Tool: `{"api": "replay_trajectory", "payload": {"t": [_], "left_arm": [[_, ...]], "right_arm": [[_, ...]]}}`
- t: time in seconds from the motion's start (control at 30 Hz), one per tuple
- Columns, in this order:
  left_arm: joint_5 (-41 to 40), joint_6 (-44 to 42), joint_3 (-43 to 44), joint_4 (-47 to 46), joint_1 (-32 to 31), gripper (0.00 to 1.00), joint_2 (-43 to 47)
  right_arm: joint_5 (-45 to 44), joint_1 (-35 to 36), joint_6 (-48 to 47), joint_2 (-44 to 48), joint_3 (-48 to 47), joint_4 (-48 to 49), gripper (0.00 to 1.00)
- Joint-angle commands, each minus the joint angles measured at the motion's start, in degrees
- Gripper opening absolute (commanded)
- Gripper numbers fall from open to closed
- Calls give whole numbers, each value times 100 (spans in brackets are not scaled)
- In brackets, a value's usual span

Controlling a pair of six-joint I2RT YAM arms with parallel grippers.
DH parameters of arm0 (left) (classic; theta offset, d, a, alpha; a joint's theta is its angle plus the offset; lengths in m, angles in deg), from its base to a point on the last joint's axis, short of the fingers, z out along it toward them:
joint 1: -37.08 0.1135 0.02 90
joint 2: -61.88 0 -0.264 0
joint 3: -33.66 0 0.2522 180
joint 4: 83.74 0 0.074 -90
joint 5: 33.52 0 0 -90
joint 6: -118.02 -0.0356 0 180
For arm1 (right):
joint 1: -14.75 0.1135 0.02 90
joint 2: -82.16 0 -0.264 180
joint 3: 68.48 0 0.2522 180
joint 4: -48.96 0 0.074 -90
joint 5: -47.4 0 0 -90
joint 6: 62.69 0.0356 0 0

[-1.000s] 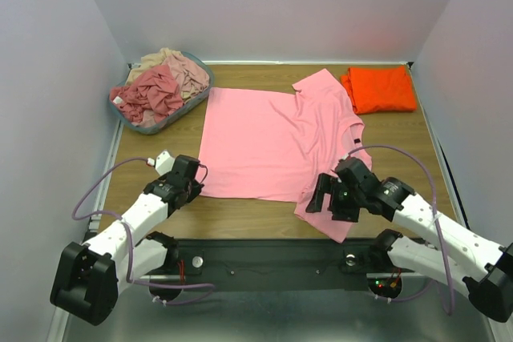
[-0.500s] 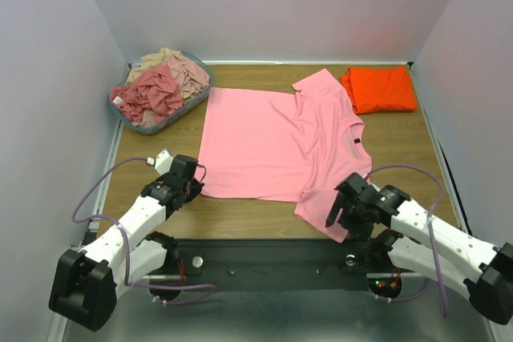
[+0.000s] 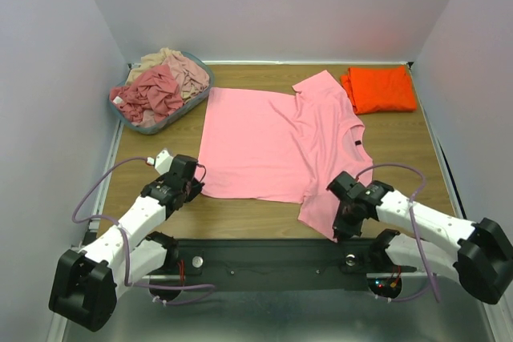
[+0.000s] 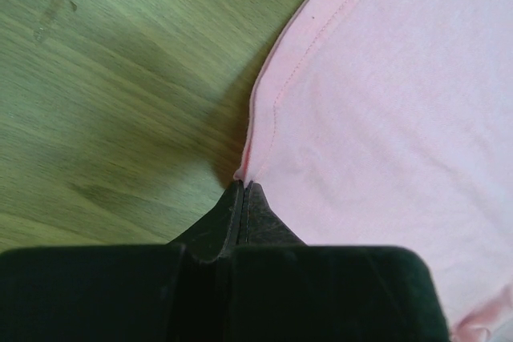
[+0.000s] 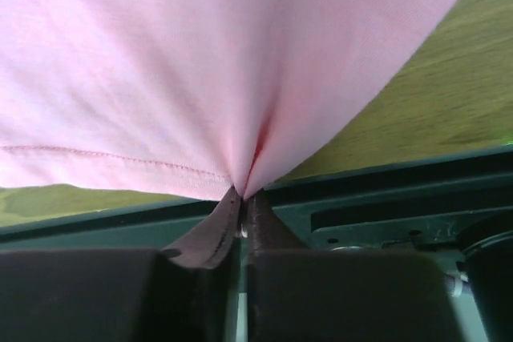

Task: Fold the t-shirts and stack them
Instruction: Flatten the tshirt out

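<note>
The left gripper pinches the light pink t-shirt's hem corner and the right gripper its sleeve hem, both jaws closed tight at the table's near edge, likely readying 1 fold.

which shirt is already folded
The orange t-shirt at the far right, a neat flat rectangle; the pink t-shirt lies spread open, and the rose and beige shirts are crumpled in the basket.

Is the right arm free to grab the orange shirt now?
Probably not yet: the right tool is shut on the near edge of the pink shirt. Nothing else stands between it and the orange shirt.
</note>
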Motion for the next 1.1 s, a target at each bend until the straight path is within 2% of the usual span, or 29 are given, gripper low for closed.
{"api": "replay_trajectory", "payload": {"t": [0.0, 0.13, 0.23, 0.43, 0.63, 0.77, 0.97, 1.07], "left_arm": [[-119, -10, 104, 97, 37, 0, 156], [-136, 51, 166, 238, 37, 0, 279], [-32, 77, 183, 291, 37, 0, 340], [-127, 244, 253, 554, 37, 0, 525], [-207, 341, 263, 800, 37, 0, 534], [4, 324, 262, 730, 37, 0, 578], [-49, 385, 315, 862, 37, 0, 683], [118, 315, 306, 547, 37, 0, 648]], "right_arm": [[-811, -8, 75, 484, -59, 575, 0], [-1460, -8, 523, 1353, -681, -715, 0], [-1497, -8, 691, 1679, -990, -1427, 0], [-1453, -8, 990, 1954, -1386, -1973, 0], [-1884, -8, 1211, 2120, -2194, -2905, 0], [-1787, -8, 1394, 2419, -2091, -2898, 1], [-1875, -8, 1403, 2349, -2081, -2898, 0], [-1928, -8, 1316, 2218, -1985, -2766, 0]]}}
